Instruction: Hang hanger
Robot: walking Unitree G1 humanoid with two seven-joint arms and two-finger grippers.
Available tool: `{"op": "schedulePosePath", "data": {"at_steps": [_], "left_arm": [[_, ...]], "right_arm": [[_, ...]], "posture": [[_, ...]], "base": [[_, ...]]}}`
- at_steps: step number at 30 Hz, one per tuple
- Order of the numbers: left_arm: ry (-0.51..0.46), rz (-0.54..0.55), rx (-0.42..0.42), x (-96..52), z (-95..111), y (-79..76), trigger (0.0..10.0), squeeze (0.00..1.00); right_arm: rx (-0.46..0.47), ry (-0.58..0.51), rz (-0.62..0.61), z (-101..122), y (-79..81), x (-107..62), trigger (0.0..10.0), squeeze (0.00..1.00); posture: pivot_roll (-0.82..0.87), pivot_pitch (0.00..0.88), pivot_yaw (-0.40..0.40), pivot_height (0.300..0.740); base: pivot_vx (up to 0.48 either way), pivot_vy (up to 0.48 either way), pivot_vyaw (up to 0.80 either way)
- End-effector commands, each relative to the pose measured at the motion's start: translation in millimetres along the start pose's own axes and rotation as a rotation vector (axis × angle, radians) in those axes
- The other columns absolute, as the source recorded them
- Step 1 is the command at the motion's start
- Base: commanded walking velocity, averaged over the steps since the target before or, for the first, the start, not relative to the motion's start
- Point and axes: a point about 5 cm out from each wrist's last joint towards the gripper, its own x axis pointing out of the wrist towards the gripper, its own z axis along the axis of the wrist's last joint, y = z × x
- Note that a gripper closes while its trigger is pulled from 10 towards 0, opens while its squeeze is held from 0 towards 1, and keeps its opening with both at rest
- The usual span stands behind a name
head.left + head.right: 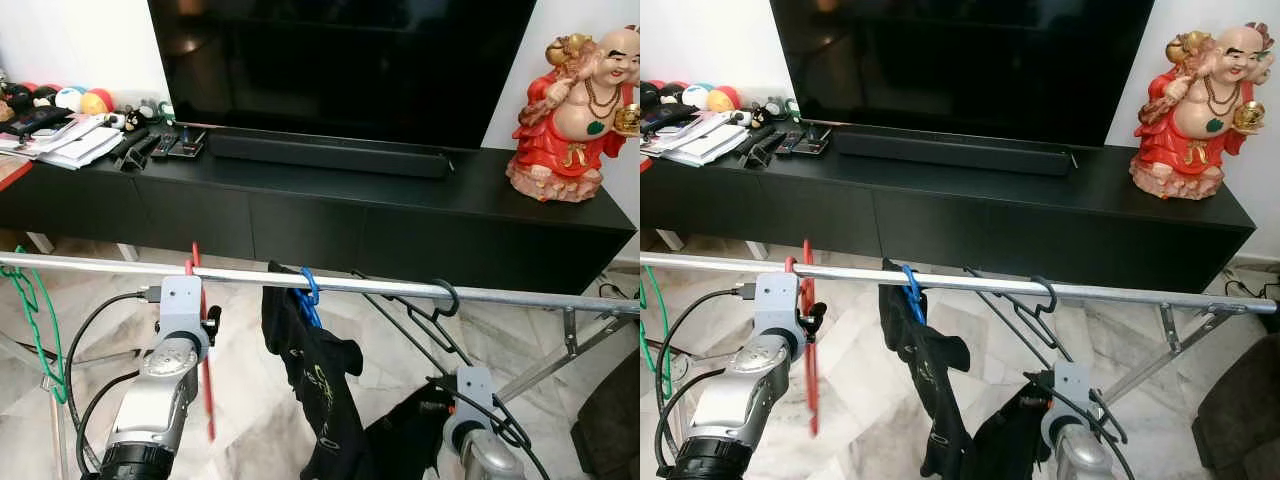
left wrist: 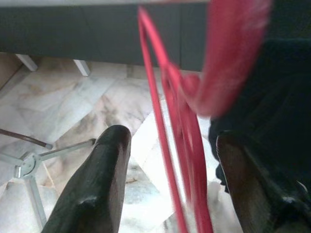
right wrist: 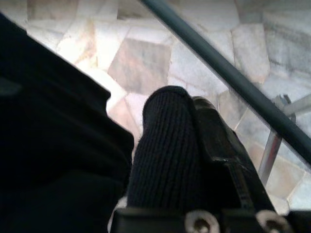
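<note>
Hanger (image 1: 204,350) first: it is the red one, thin and made of plastic, and its hook is already over the silver rail (image 1: 380,286) near the rail's left end. The rest of it hangs straight down in front of the marble floor (image 1: 245,400).

The left gripper (image 2: 167,160) is right up at the red hanger, just under the rail. Its two black fingers (image 2: 97,184) are spread wide, with the red bars in the gap between them. They do not pinch the hanger.

The right gripper (image 3: 194,160) is low down by the black hanger (image 1: 440,320), which also hooks on the rail. Its fingers are closed on a fold of black cloth. More black cloth (image 3: 53,126) lies close beside it.

A black shirt (image 1: 315,380) on a blue hanger (image 1: 310,295) hangs in the middle of the rail. Behind is a long black cabinet (image 1: 330,215) with a TV (image 1: 340,60) and a red statue (image 1: 570,110).

I think the red hanger is very light and stiff, but a bit bendy and smooth, so it could swing or slip. The best place to hold it looks like the neck, just under the hook.
</note>
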Motion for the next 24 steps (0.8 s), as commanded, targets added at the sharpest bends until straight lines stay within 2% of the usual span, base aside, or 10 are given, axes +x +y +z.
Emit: {"op": "schedulePosePath", "data": {"at_steps": [1, 2, 3, 8, 9, 10, 13, 24], "left_arm": [[0.011, 0.006, -0.010, -2.8, -1.2, 1.6, 10.0, 0.99], [0.011, 0.006, -0.010, -2.8, -1.2, 1.6, 10.0, 0.99], [0.021, 0.009, -0.019, -2.3, -4.6, 2.7, 10.0, 0.00], [0.060, 0.011, -0.053, 1.2, -11.5, 4.1, 10.0, 0.00], [0.074, 0.002, -0.061, 3.0, -13.8, 2.9, 6.4, 0.00], [0.092, -0.029, -0.090, 3.6, -16.1, -0.9, 0.5, 0.00], [0.112, -0.060, -0.144, 4.2, -18.7, -6.2, 0.0, 0.00], [0.120, -0.082, -0.136, 8.3, -20.3, -10.8, 0.0, 0.00]], "right_arm": [[0.010, 0.024, -0.008, -6.8, -2.8, -2.1, 10.0, 0.00], [0.010, 0.024, -0.008, -6.8, -2.8, -2.1, 10.0, 0.00], [0.009, 0.037, -0.005, -10.7, 0.2, -2.6, 10.0, 0.00], [0.012, 0.043, 0.007, -12.8, 8.3, -1.6, 10.0, 0.00], [0.012, 0.043, 0.010, -12.6, 11.2, -1.0, 10.0, 0.00], [0.012, 0.042, 0.012, -12.6, 12.8, -0.8, 10.0, 0.00], [0.012, 0.042, 0.015, -12.7, 16.5, -0.2, 10.0, 0.00], [0.013, 0.015, 0.015, -3.4, 16.9, 2.6, 10.0, 0.00]], "posture": [[0.05, 0.073, -0.028, 0.740], [0.05, 0.073, -0.028, 0.740], [0.05, 0.071, -0.028, 0.740], [0.04, 0.069, -0.026, 0.740], [0.04, 0.069, -0.025, 0.740], [0.04, 0.067, -0.024, 0.740], [0.04, 0.066, -0.023, 0.740], [0.04, 0.063, -0.022, 0.740]], "base": [[0.000, 0.000, 0.00], [0.000, 0.000, 0.00], [0.000, 0.000, 0.00], [0.000, 0.000, 0.00], [0.000, 0.000, 0.00], [0.000, 0.000, 0.00], [0.000, 0.000, 0.00], [0.000, 0.000, 0.00]]}}
